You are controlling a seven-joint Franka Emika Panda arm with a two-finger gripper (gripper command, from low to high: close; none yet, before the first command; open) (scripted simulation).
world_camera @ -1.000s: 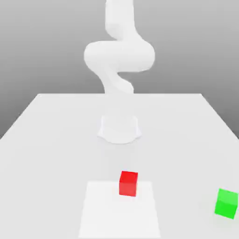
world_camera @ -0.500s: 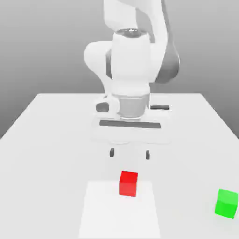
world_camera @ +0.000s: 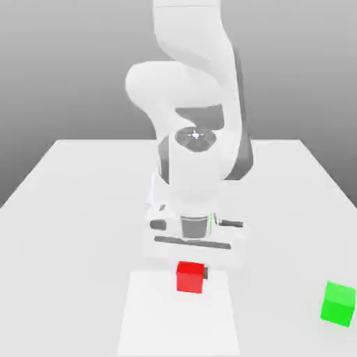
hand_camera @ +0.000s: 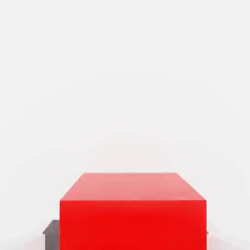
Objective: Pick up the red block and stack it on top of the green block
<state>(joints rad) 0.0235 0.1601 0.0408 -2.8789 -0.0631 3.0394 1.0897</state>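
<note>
Gripper positioned low over the red block; jaws closed on it.

The white Franka arm (world_camera: 192, 104) reaches down over the white table (world_camera: 70, 209), its gripper (world_camera: 192, 263) directly above the small matte bright-red cube, the red block (world_camera: 190, 277). In the exterior view the block sits at 6 o'clock from the hand body, touching its lower edge. In the hand view the red block (hand_camera: 133, 212) lies centred, with a dark fingertip (hand_camera: 51, 228) against one side face; jaws therefore judged closed on the block. The small matte bright-green cube, the green block (world_camera: 339, 302), rests well apart at 3 o'clock from the red block. A cube has no long axis.
</note>
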